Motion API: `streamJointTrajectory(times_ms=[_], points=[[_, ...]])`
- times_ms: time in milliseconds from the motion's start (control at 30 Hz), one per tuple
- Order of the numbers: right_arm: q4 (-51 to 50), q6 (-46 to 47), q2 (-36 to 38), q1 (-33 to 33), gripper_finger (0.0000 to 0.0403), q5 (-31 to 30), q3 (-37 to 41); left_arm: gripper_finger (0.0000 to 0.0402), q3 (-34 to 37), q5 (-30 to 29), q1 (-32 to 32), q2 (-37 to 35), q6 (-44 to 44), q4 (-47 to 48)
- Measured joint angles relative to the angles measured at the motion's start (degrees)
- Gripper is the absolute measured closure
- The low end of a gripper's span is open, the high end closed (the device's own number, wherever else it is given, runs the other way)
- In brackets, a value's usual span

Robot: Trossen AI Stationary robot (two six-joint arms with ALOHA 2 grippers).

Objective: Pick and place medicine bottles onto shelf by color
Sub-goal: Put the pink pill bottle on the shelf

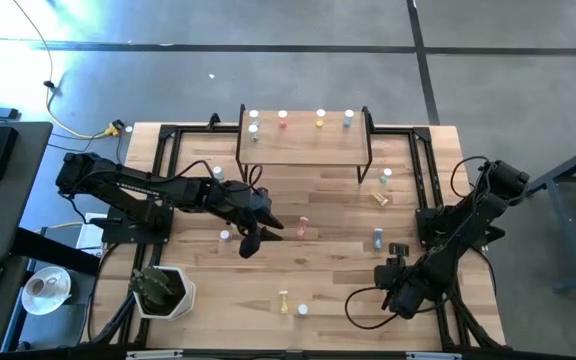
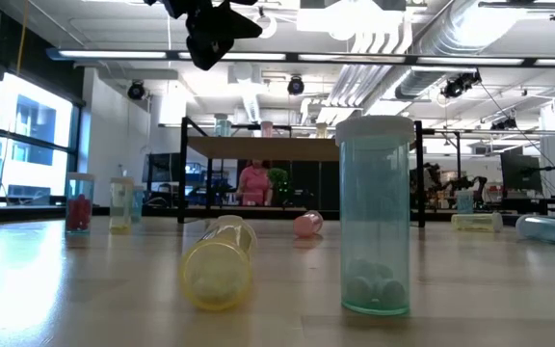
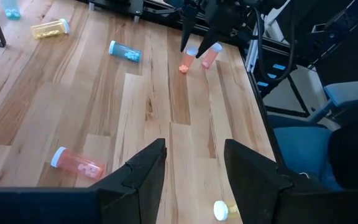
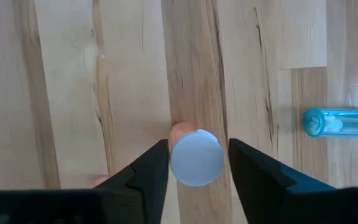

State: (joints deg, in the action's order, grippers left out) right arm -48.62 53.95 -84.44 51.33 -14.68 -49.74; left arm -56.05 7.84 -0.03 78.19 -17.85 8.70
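My right gripper (image 4: 197,163) points straight down at the table's right side (image 1: 398,252), open, one finger on each side of the white cap (image 4: 196,157) of a pink-orange bottle (image 3: 209,57). My left gripper (image 3: 191,171) is open and empty above the table's middle left (image 1: 253,238). A pink bottle (image 1: 303,225) lies on its side to its right. The shelf (image 1: 303,145) stands at the far edge with several bottles on top, among them a pink one (image 1: 283,119), a yellow one (image 1: 320,121) and a blue one (image 1: 348,119). My right gripper comes from above with its fingers (image 4: 157,168) close on either side of the bottle's white cap. I cannot tell whether they touch it.
A blue bottle (image 4: 340,121) lies close to my right gripper. A yellow bottle (image 2: 220,265) lies and a blue-green one (image 2: 376,217) stands near the front edge. More bottles are scattered right of the shelf (image 1: 380,198) and at the left (image 1: 225,236). A white pot (image 1: 163,292) sits front left.
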Motion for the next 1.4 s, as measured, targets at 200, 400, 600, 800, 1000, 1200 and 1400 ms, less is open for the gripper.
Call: streamJointTrajectory(times_ms=[200,400,600,800,1000,1200,1400], points=[[0.0,-0.02,0.0,0.0,0.0282,0.18,0.0,0.0245,0.0,0.0,0.0,0.0,0.0,0.01],[0.0,-0.35,0.45,0.02,0.0287,0.42,0.0,0.0245,0.0,-0.02,0.02,0.0,0.0,0.01],[1.08,-0.02,3.56,-0.42,0.0288,-0.13,0.0,0.0245,0.0,0.12,2.09,0.0,0.02,0.04],[5.82,-2.56,8.84,-4.64,0.0288,-1.66,-0.02,0.0245,-0.01,0.5,5.87,-0.22,2.71,3.28],[9.49,-9.39,14.41,-12.97,0.0288,-2.87,-0.02,0.0245,-0.04,0.48,10.01,-1.2,8.55,6.51],[13.96,-20.16,18.84,-24.84,0.0288,-3.72,-0.02,0.0245,-0.02,0.33,14.77,-2.0,11.58,6.91],[19.34,-32.83,21.46,-39.58,0.0289,0.86,-0.04,0.0245,-0.04,0.1,19.52,-2.58,15.61,7.45]])
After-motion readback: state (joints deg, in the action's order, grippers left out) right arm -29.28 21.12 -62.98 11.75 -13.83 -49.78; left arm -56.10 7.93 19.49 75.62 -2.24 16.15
